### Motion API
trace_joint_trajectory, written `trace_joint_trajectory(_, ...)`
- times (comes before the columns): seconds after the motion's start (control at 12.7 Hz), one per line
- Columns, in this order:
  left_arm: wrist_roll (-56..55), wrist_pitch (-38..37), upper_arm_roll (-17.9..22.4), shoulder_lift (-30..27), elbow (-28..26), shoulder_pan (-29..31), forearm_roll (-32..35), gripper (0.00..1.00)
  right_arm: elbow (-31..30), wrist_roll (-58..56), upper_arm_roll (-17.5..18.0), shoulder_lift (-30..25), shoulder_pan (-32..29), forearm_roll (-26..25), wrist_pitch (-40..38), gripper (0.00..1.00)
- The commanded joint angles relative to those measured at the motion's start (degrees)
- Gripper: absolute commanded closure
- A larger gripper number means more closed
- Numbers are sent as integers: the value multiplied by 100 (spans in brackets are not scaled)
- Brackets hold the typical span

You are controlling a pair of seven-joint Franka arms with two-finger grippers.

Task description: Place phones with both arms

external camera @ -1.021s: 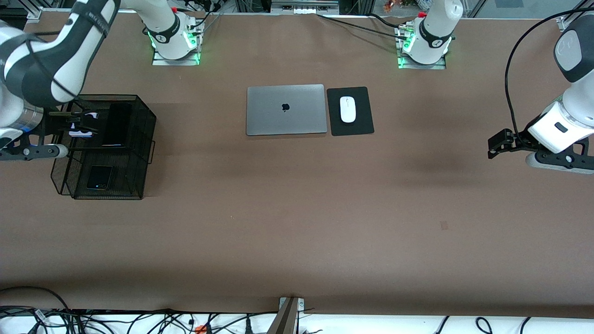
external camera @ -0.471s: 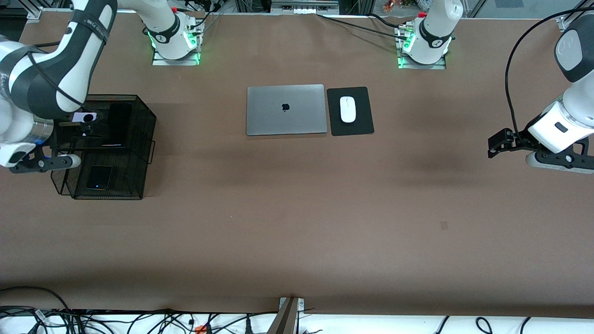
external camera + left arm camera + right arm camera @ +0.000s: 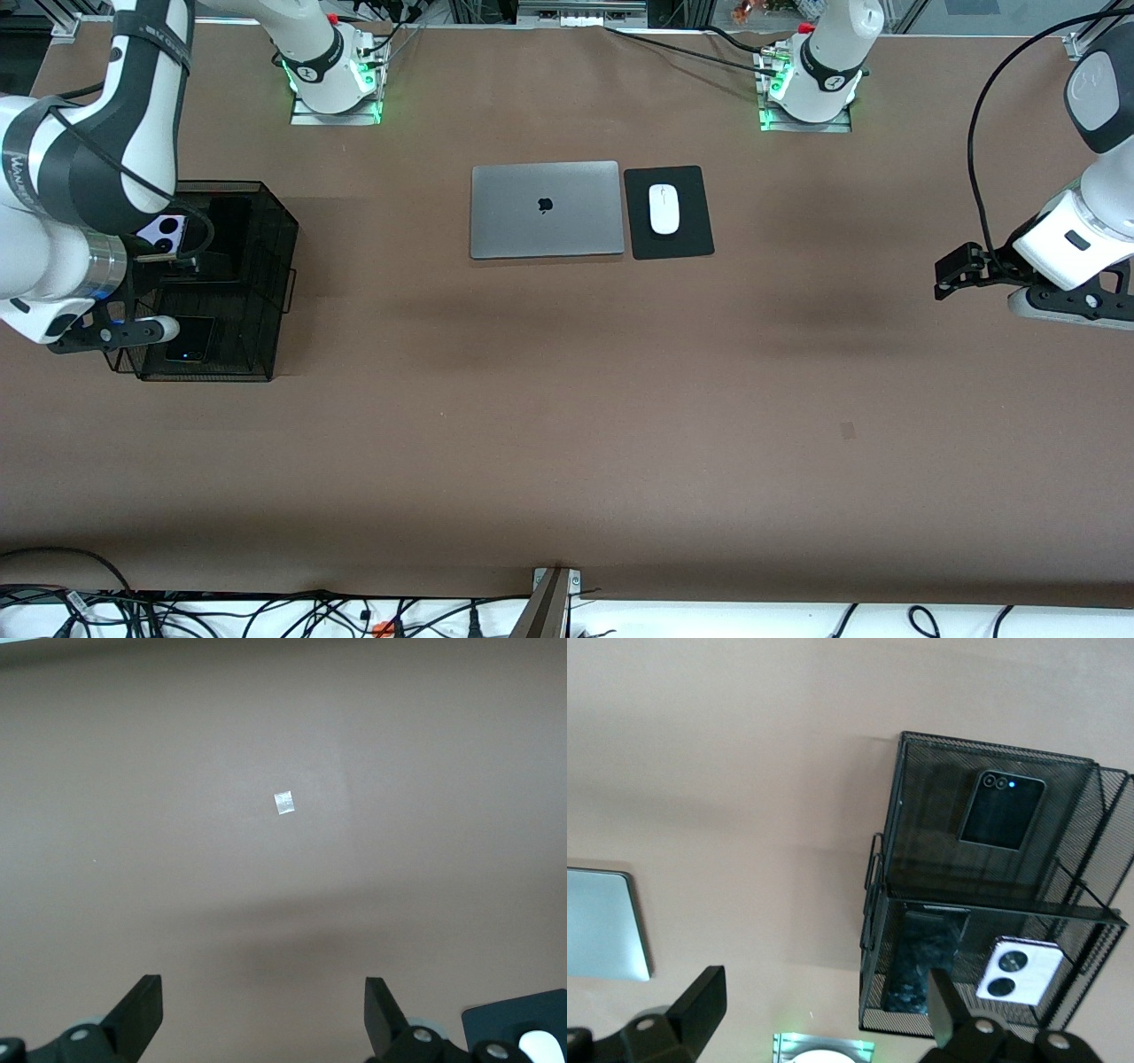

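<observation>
All three phones lie in the mesh basket at the right arm's end of the table: lilac phone, slab, black phone. Right pincer released, empty, above basket. Left pincer released, empty, over bare table.

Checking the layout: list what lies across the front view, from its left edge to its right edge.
Black mesh basket → grey laptop → black mouse pad with the white mouse on it → left gripper.
</observation>
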Motion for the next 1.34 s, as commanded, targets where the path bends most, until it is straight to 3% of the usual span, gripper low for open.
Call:
trace_joint_trajectory(0.0,-2,-226,13,40,162,5,-47,0,-40,669,1732,-763,-1117,-877,24,0)
trace_joint_trajectory(0.16,-3,-348,13,5,223,5,-48,0,-337,961,2543,-1141,-1682,-1291,199,0)
trace_joint_trajectory(0.31,-11,-445,22,5,285,14,-56,0,-959,979,3237,-1668,-2261,-1590,681,0)
trace_joint_trajectory(0.47,-11,-454,13,-3,285,14,-56,0,-1671,988,4151,-2309,-3095,-1871,1095,0)
trace_joint_trajectory(0.71,-12,-463,13,-4,285,14,-56,0,-2455,1154,4654,-3040,-3686,-1882,1430,0)
trace_joint_trajectory(1.02,-12,-472,13,-4,285,14,-56,0,-2405,1163,4998,-3103,-4328,-1794,1466,0)
trace_joint_trajectory(1.26,-11,-559,13,-12,294,14,-48,0,-2360,1129,5042,-3138,-4532,-1486,1483,0)
